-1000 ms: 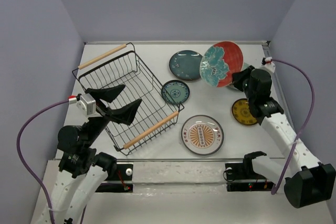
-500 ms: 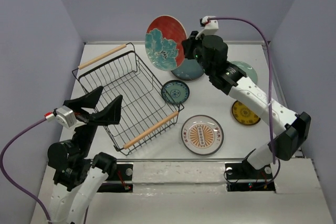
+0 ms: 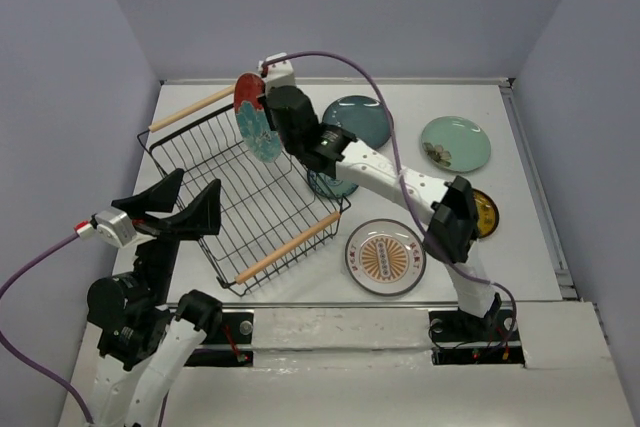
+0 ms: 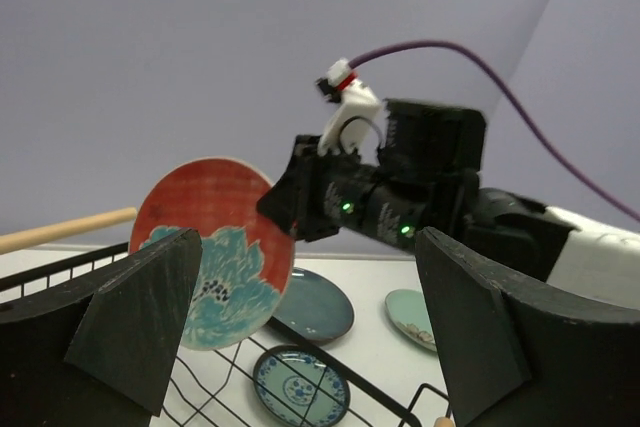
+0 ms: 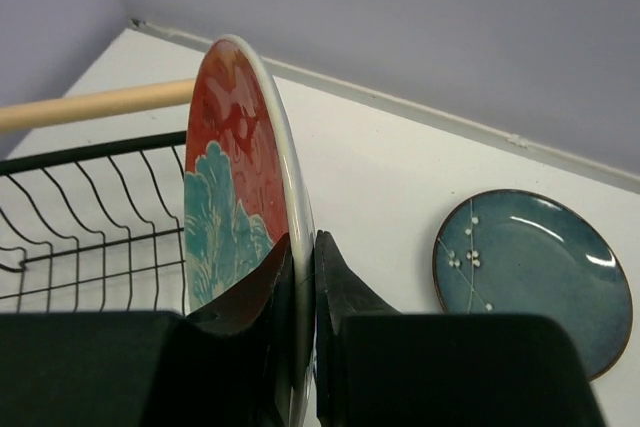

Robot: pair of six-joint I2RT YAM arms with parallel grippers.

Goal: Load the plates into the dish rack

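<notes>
Rim of red plate (image 5: 235,187) stands upright, pinched between right fingers (image 5: 348,292).

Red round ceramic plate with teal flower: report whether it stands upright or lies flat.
Upright on edge: the right gripper pinches the plate by its rim above the black wire dish rack.

The right claw (image 3: 272,125) swung the red plate (image 3: 250,112) from upper right to upper left, above the dish rack (image 3: 215,237) — the left claw (image 3: 185,209) shifted slightly left.
</notes>
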